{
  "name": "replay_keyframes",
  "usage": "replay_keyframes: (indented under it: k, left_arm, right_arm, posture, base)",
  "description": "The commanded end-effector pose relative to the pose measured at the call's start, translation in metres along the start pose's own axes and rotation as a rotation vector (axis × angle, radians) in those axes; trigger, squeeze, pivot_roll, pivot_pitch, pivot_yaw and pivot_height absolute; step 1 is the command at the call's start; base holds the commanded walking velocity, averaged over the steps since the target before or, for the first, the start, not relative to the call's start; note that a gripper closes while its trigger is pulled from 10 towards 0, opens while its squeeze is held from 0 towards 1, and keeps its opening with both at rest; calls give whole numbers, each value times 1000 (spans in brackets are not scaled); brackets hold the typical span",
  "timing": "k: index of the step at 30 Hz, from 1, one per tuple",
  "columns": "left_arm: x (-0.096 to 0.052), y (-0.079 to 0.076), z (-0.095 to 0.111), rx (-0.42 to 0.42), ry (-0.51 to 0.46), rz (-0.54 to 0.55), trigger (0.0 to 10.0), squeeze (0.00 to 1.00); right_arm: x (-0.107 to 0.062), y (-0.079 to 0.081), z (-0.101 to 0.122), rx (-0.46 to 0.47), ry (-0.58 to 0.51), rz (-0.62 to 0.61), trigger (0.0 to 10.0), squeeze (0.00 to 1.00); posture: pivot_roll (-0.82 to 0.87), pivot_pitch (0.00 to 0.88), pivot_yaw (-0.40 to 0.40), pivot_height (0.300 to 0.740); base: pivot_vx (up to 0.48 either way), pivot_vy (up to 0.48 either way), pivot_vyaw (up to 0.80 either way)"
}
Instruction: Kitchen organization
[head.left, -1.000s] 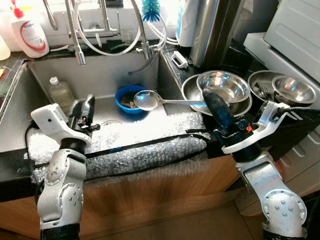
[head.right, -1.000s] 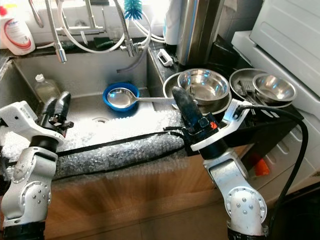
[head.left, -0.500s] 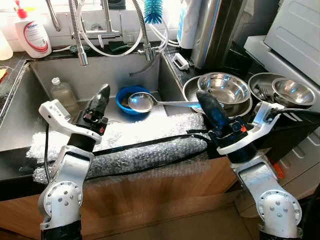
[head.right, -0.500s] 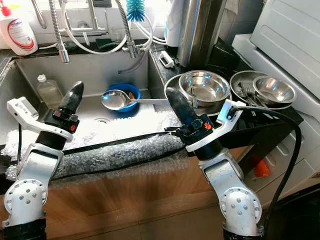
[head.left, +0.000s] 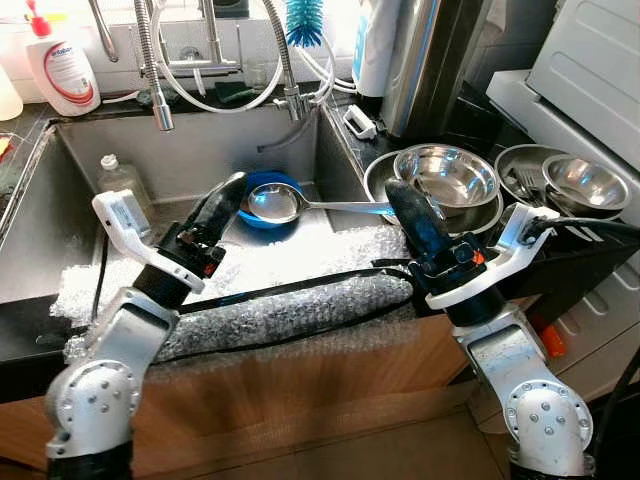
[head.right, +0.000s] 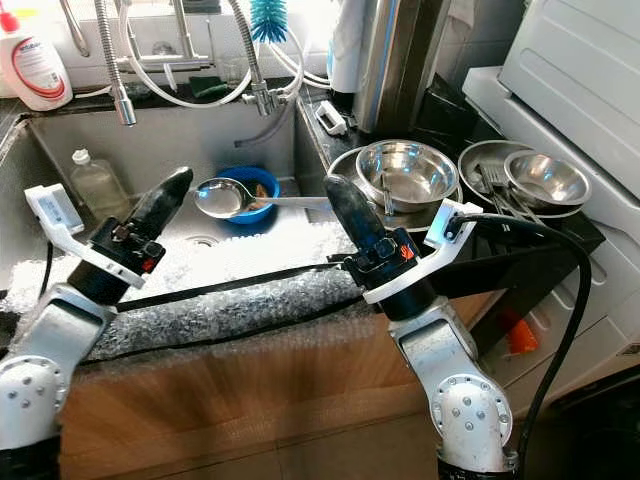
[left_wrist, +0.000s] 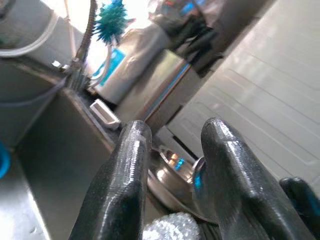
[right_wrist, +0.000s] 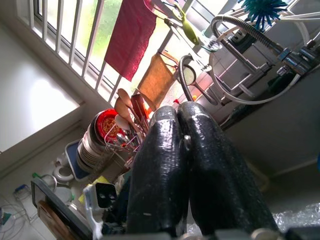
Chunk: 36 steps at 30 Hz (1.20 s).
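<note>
A steel sink (head.left: 70, 190) is set in a dark counter under a bright window, with a coiled spring faucet (head.left: 150, 60) and a blue bottle brush (head.left: 303, 18) at the back wall. The front edge is padded with bubble wrap (head.left: 290, 300) bound by a black strap. A white soap bottle with a red label (head.left: 62, 65) is stood at the far left, and a clear plastic bottle (head.left: 118, 180) is seen inside the basin. A blue bowl (head.left: 262, 195) is placed in the basin near its right wall; a shiny steel ladle (head.left: 275, 202) is held up with its cup over the bowl and its handle reaching right toward stacked steel bowls (head.left: 445, 180) on the counter. More steel bowls (head.left: 575, 180) are set farther right. The left gripper (head.left: 225, 195) is held just beside the ladle's cup, fingers parted. The right gripper (head.left: 400, 200) is raised at the handle, fingers pressed together around it.
</note>
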<state>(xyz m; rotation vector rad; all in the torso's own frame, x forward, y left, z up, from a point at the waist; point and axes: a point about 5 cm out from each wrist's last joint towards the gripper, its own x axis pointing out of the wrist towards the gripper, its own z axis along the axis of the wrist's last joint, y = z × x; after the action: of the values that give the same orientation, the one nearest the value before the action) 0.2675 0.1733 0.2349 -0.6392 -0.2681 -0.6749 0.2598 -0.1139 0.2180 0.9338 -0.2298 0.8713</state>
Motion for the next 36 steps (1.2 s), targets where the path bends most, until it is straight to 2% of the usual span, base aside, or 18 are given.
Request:
replay_keyframes:
  k: [1,12,32,33,34,35,36]
  left_arm:
    - [-1,-1,-1,-6,26,-29,10000,0]
    - [-11,-10,-12,-60,124,-95,10000,0]
    - [-2,-23,-22,-118,90,-108,10000,0]
    - [-1,-22,-21,-118,85,-102,8549,0]
    - [-1,-22,-21,-118,79,-98,1725,0]
    - [0,-22,-21,-121,76,-98,0,0]
    - [0,-23,-22,-125,71,-101,0,0]
  right_arm:
    - [2,4,5,-22,-19,17,10000,0]
    - [0,5,2,-11,-10,24,10000,0]
    - [0,6,-7,14,10,35,10000,0]
    - [0,6,-7,15,11,36,10000,0]
    - [1,6,-8,15,13,37,10000,0]
    - [1,6,-8,16,13,37,10000,0]
    - [1,6,-8,16,12,37,10000,0]
  posture:
    - [74,103,-30,740]
    - [79,112,-34,740]
    - [82,115,-28,740]
    - [81,115,-29,740]
    - [81,115,-28,740]
    - [81,115,-28,740]
    - [81,115,-28,740]
  base:
    - [0,0,0]
    - [0,0,0]
    - [0,0,0]
    - [0,0,0]
    - [0,0,0]
    - [0,0,0]
    - [0,0,0]
